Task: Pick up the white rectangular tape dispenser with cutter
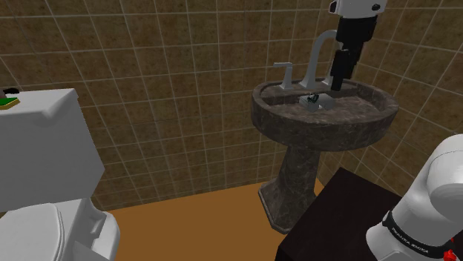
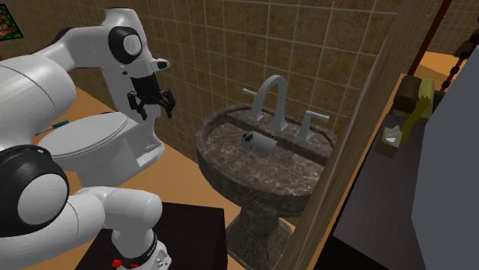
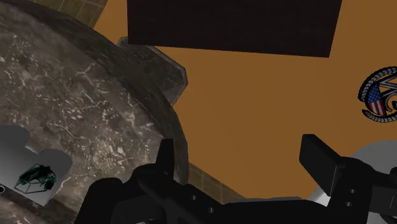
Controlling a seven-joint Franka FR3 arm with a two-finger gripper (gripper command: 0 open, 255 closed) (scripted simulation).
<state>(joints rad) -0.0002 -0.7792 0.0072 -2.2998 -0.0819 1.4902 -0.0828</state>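
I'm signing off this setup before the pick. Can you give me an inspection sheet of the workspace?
Surface: dark marbled pedestal sink, with the basin as the work area.
Job's things: tape dispenser, pale grey with a dark green part, lies in the basin in front of the faucet; not held.
Clutter: small green thing on the tank of the white toilet.
Grippers: gripper open, in the air, apart from the dispenser.
Cables: nothing seen.
Surroundings: brown tiled wall, orange floor, dark box stand.
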